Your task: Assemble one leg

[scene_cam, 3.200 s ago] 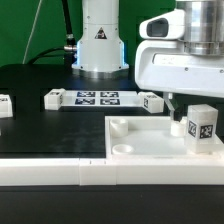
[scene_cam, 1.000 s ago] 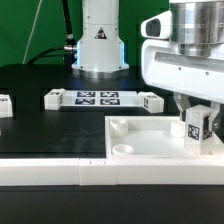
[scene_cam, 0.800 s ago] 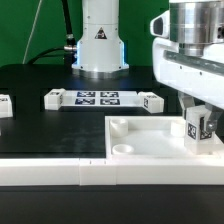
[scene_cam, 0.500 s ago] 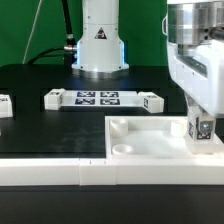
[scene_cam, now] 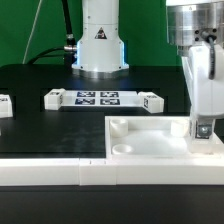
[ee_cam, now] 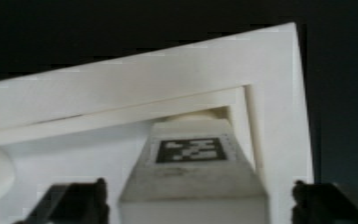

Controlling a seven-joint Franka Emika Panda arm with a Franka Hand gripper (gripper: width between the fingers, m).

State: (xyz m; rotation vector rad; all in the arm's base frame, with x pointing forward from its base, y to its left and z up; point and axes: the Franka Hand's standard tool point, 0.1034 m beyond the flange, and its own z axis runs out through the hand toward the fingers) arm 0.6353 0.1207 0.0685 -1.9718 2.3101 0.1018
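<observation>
The hand [scene_cam: 204, 128] has turned in place at the exterior view's far right, over the leg [scene_cam: 204, 130], which stands upright at the 3 o'clock end of the white tabletop [scene_cam: 150, 143]. Half a second ago the arm's white housing sat slightly further toward 9 o'clock; three seconds ago the leg stood fully in view with its tag facing the camera, the hand above and beside it. Now only the lower part of the leg shows below the housing, in about the same spot.

In the wrist view the leg [ee_cam: 197, 155] lies between the two dark fingertips [ee_cam: 73, 203], which stand apart on either side; whether they press on it cannot be told.

On the black desk [scene_cam: 50, 115], the marker board [scene_cam: 98, 98] sits at 12 o'clock, unmoved, with a small tagged block [scene_cam: 5, 104] at 9 o'clock.
</observation>
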